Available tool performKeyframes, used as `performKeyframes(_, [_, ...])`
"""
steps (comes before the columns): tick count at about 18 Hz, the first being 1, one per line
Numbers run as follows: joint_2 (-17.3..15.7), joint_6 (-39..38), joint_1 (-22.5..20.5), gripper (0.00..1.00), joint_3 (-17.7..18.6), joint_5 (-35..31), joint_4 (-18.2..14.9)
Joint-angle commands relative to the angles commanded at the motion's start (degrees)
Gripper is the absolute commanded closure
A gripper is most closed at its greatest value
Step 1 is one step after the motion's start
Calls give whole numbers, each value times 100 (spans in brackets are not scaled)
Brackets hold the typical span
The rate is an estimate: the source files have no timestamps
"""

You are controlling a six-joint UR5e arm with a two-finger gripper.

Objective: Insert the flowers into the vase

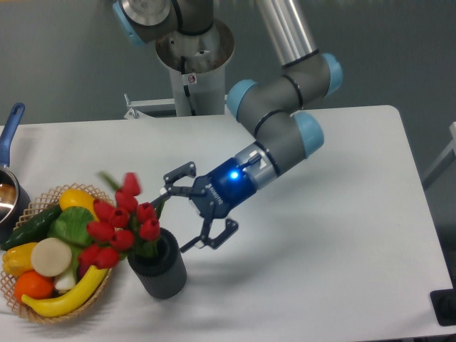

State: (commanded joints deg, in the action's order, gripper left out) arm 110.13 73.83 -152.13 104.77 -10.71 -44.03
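Fixed camera, the only view: the flowers [120, 223] stand in the vase [157, 265], stems down in the opening, red buds leaning left over the basket [44, 312] of produce. The claw [192, 214] hangs just right of the bunch with its jaws spread wide, gripping nothing, apart from the stems as far as this angle shows.

Judging by that, the insertion looks done and the release step is in hand. What's next calls for a clean retreat, up and to the right, away from the buds so a finger doesn't snag a leaf and tip the vase.

Room to move: the desk [342, 242] lies open to the right and toward the far side, so that's the safe exit. Left is crowded, with the basket touching or nearly touching the vase and a blue-handled pot [8, 182] at the left edge. The vase sits fairly near the desk's front edge, so a nudge forward would be risky.
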Motion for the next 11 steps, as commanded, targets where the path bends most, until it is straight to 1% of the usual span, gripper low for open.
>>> performKeyframes(4, [-132, -26, -211, 0, -44, -326, 0])
performKeyframes(6, [-272, -26, -352, 0, -44, -579, -9])
performKeyframes(7, [-325, -35, -370, 0, -79, -833, -9])
performKeyframes(10, [-334, -53, -396, 0, -351, -2027, -18])
performKeyframes(11, [-317, -53, -449, 0, -412, -2336, -18])
